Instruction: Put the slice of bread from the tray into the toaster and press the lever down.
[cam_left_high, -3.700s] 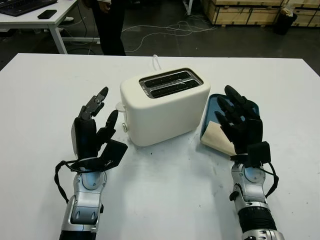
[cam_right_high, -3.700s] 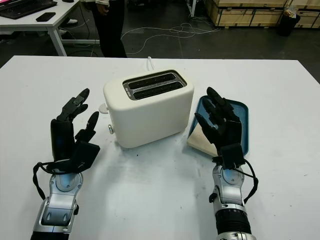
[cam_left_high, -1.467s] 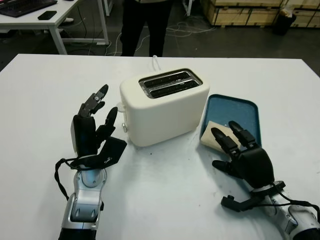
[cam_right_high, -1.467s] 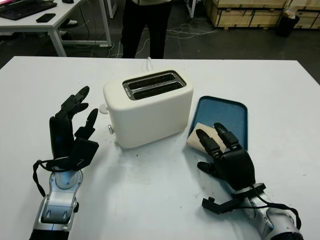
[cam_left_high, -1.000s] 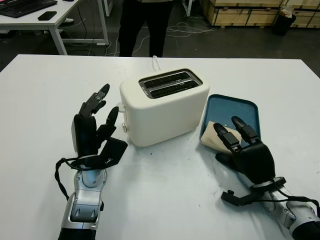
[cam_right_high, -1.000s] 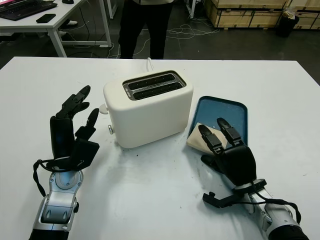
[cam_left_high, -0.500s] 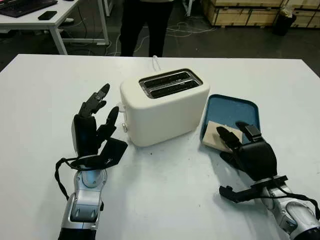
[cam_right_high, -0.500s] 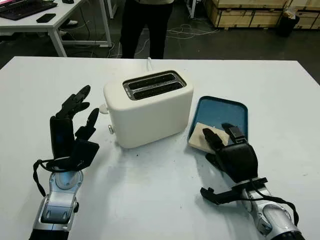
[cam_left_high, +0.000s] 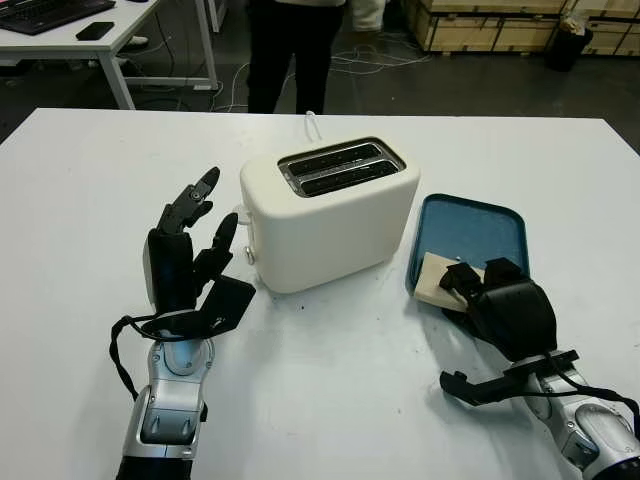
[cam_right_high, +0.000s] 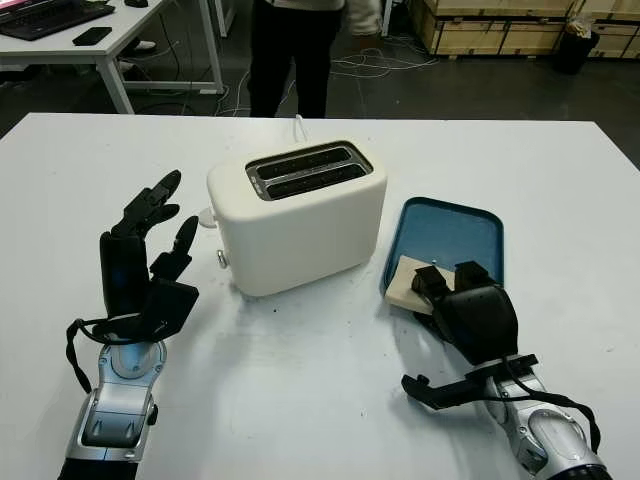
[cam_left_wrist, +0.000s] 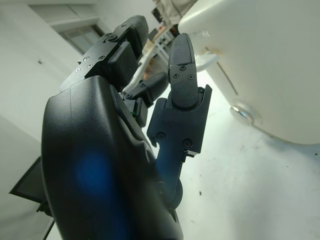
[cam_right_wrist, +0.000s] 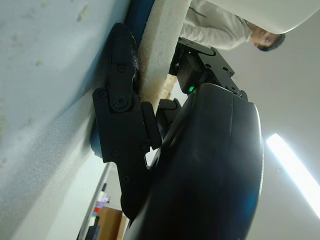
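White tabletop (cam_left_high: 330, 400) fills the left eye view, with one cream toaster (cam_left_high: 330, 215) at its middle, both slots bare, one blue tray (cam_left_high: 480, 225) just beside it, and one slice of bread (cam_left_high: 437, 278) lying at the tray's near end. The right hand (cam_left_high: 478, 288), which hung open above the slice a second ago, has come down with its fingers curled over the slice's near edge, and the tray has slid a little away from the toaster; the pickup looks to be starting, with the lift to the slots and the lever press not yet done. The left hand (cam_left_high: 190, 262) stays raised and open beside the toaster's near end, holding nothing. At the far edge a person's dark trousers (cam_left_high: 290, 55) stand by the table. The right eye view shows the same layout. In the left wrist view the open left hand's fingers (cam_left_wrist: 182, 90) stand close to the toaster's cream wall (cam_left_wrist: 280, 65). In the right wrist view one black finger (cam_right_wrist: 122, 100) presses against the pale edge of the slice (cam_right_wrist: 162, 50), so the hand is pinching the bread.
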